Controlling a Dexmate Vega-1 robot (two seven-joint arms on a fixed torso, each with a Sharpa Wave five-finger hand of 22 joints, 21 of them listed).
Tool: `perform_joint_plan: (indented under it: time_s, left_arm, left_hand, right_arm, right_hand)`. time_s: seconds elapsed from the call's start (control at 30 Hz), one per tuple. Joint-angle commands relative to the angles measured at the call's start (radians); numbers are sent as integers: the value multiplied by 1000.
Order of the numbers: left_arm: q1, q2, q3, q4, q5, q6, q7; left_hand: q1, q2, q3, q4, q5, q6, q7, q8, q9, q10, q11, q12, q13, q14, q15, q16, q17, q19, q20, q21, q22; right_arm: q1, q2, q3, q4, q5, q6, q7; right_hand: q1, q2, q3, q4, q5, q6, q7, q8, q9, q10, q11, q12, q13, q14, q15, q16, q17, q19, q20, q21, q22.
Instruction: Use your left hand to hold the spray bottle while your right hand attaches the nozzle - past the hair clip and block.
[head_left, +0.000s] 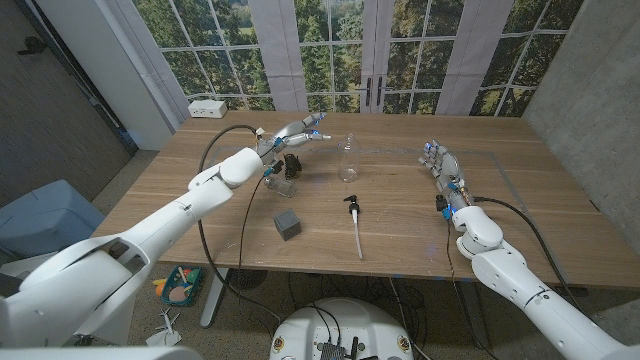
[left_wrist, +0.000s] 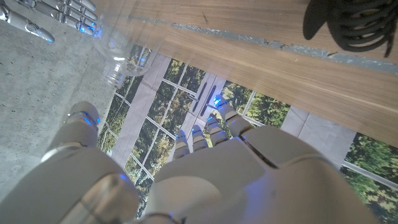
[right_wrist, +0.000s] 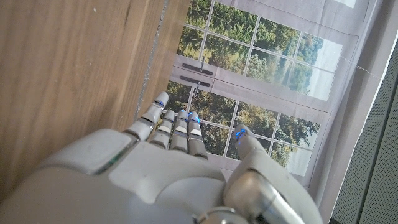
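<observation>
spray bottle stands just right of the open, empty left hand.

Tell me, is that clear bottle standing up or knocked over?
Upright. The spray bottle stands on the table with its open neck up; its nozzle lies apart, nearer the robot.

Hair clip beside left hand

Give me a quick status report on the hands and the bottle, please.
Left hand open, short of spray bottle. Right hand open, idle. Nozzle lying on table. Hair clip and block beside left arm's path.
</observation>
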Motion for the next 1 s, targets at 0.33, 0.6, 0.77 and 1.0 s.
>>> perform_joint_plan:
  time_s: [0.33, 0.6, 0.77, 1.0]
  left_arm:
    - [-83, -82, 61, 152, -14, -65, -80]
    - [-118, -122, 80, 239, -30, -105, -107]
    - [-139, -147, 93, 295, -41, -127, -128]
    - [-172, -188, 111, 382, -60, -163, -163]
  left_hand:
    - [53, 5, -26, 2, 23, 31, 1, 18, 5, 26, -11, 9, 4, 27, -25, 3, 5, 34, -18, -5, 4]
    - [78, 6, -39, 3, 29, 41, 4, 21, 5, 38, -16, 10, 4, 43, -27, 4, 5, 50, -14, -8, 4]
    - [90, 6, -46, 3, 32, 46, 5, 23, 5, 43, -21, 10, 4, 52, -30, 5, 4, 58, -10, -9, 4]
    - [127, 4, -67, 3, 42, 62, 9, 27, 5, 67, -27, 13, 4, 87, -44, 9, 4, 89, -13, -9, 5]
  right_arm:
    - [-60, -42, 1, -130, -80, -81, -90]
    - [-66, -48, -4, -153, -105, -98, -106]
    - [-65, -48, -5, -161, -113, -108, -113]
    - [-64, -48, -4, -163, -119, -112, -116]
  right_hand:
    - [66, -17, 11, -79, 5, 22, 14, 6, 3, 23, 14, 9, 2, 36, 23, -1, -19, 31, 29, -15, 5]
    - [81, -16, 14, -96, 8, 26, 16, 7, 4, 30, 16, 10, 2, 42, 24, 0, -22, 37, 35, -19, 5]
    - [85, -16, 14, -101, 9, 29, 15, 8, 4, 30, 17, 10, 2, 45, 26, 1, -24, 39, 36, -20, 6]
    - [91, -17, 13, -109, 9, 34, 18, 9, 4, 34, 21, 11, 3, 47, 28, 1, -25, 42, 40, -23, 6]
